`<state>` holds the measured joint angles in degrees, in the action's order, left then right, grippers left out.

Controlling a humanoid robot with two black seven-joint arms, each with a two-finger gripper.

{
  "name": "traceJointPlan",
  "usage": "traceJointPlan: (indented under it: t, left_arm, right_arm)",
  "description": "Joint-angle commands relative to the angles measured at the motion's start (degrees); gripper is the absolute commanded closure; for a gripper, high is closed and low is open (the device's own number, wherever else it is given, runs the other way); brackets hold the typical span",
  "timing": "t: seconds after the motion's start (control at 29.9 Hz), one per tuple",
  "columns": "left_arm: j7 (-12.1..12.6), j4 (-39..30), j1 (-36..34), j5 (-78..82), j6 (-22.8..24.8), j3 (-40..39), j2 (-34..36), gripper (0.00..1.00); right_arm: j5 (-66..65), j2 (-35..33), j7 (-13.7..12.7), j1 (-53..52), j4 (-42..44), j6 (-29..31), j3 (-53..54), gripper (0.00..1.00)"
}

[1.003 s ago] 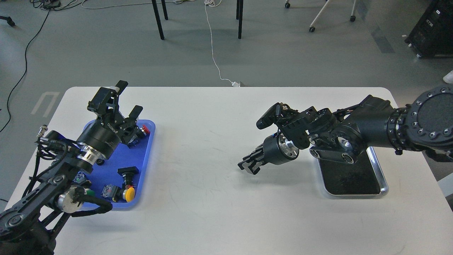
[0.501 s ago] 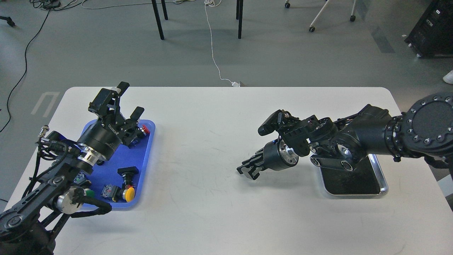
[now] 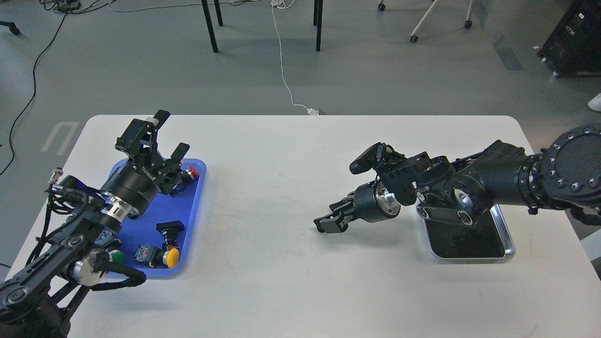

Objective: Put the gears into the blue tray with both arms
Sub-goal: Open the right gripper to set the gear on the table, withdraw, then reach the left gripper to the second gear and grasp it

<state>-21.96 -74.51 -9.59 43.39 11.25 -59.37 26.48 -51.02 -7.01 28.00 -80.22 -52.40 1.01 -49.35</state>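
Observation:
The blue tray (image 3: 193,206) lies at the table's left, partly covered by my left arm. My left gripper (image 3: 170,133) hangs over the tray's far end, tilted up and open, with nothing between its fingers. My right gripper (image 3: 330,217) hovers low over the bare table right of centre, pointing left. It is dark and seen at an angle, so I cannot tell how its fingers stand, but I see nothing held in them. I cannot make out any gears in this view.
In the blue tray lie push buttons with a yellow cap (image 3: 173,257), a red cap (image 3: 193,172) and a green cap (image 3: 118,257). A shiny metal tray with a black bottom (image 3: 509,248) sits under my right forearm. Floor cables and chair legs lie beyond the table.
My right gripper has turned at the wrist, while the forearm shifted a little right. The left arm has hardly moved.

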Motion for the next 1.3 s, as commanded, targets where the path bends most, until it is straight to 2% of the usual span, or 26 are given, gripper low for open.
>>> traceJointPlan:
  t: [0.0,0.07,0.17,0.33,0.53,0.67,0.8,0.87,0.97,1.04,1.27]
  left_arm:
    - [-0.5,0.0,-0.2,0.2,-0.1,-0.2,1.3,0.02]
    - [-1.9,0.0,-0.3,0.2,0.0,-0.4,1.7,0.02]
    - [-6.0,-0.5,-0.8,0.4,0.3,0.2,3.3,0.02]
    - [-6.0,-2.2,-2.0,3.0,1.5,0.5,3.9,0.02]
    - [-6.0,-5.0,-3.3,21.4,2.5,0.5,3.5,0.02]
    - [-6.0,-5.9,-6.7,36.1,2.7,5.9,3.8,0.02]
    - [-6.0,-5.5,-16.6,51.2,2.8,19.7,4.3,0.02]
    - [-6.0,-4.9,-22.2,60.7,2.5,26.1,4.2,0.02]
    - [-6.0,-2.2,-27.9,75.2,2.5,31.6,2.7,0.02]
    - [-6.0,0.5,-31.6,81.6,2.3,34.5,-0.7,0.02]
    - [-6.0,12.6,-42.1,81.6,-0.2,46.8,-11.3,0.02]
  right_arm:
    - [2.8,-6.0,0.0,0.1,-0.5,0.2,4.6,0.04]
    - [5.7,-10.5,0.0,1.3,-1.0,0.6,9.9,0.04]
    - [14.9,-17.1,0.0,6.4,-4.3,0.9,19.3,0.04]
    - [27.1,-23.6,0.0,19.0,-8.6,1.0,39.9,0.04]
    - [36.8,-25.8,0.0,35.5,-8.7,1.5,61.9,0.03]
    - [42.7,-25.9,0.0,44.3,-8.5,8.5,74.2,0.03]
    - [48.3,-29.4,0.0,50.0,-8.4,17.3,79.1,0.03]
    - [48.6,-30.1,0.0,51.8,-8.2,20.0,79.4,0.03]
    - [48.6,-30.5,0.0,53.7,-8.2,20.5,79.5,0.03]
    - [48.6,-30.6,0.0,54.3,-8.3,20.5,79.8,0.03]
    - [48.6,-30.9,0.0,55.3,-8.4,20.5,80.6,0.03]
